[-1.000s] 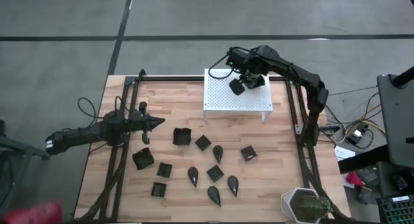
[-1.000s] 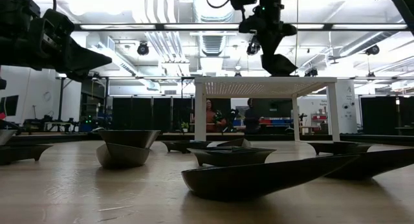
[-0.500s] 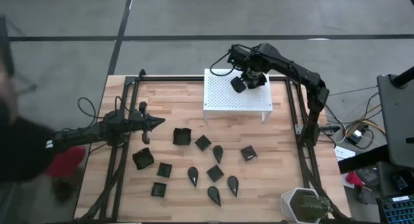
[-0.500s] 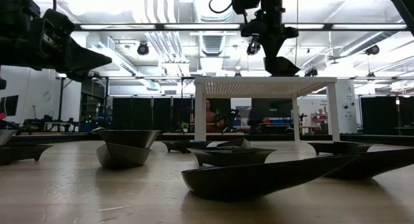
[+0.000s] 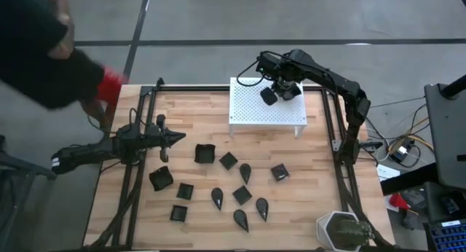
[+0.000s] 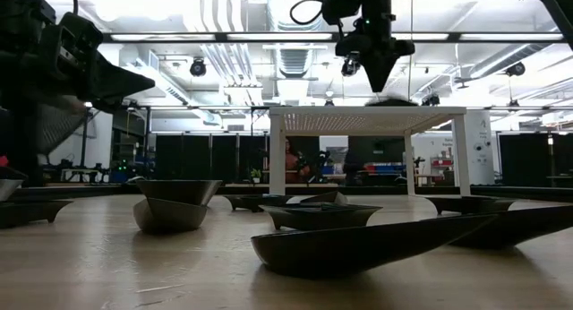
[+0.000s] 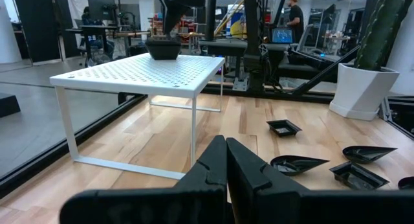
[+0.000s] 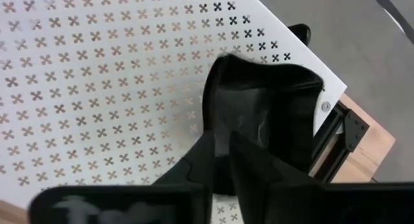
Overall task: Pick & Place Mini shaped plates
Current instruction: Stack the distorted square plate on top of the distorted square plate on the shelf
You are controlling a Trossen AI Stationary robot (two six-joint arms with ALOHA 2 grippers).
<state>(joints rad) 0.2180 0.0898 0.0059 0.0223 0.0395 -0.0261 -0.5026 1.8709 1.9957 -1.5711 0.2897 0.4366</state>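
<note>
Overhead, right gripper (image 5: 280,89) hangs just above the white perforated stand (image 5: 251,113), near its back edge. Its fingers (image 8: 220,156) stand slightly parted over a black square plate (image 8: 262,114); whether they touch it, cannot tell. The plate sits on the stand top. Left gripper (image 5: 177,138) clenched on nothing, waiting over the table's left side. Eleven more mini shaped plates (image 5: 227,180) lie scattered on the wooden table (image 5: 306,179). A person walks past the far left corner.

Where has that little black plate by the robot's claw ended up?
Seen from above, the plate sits on the white stand, toward its far right side, right beside the right end effector.
</note>
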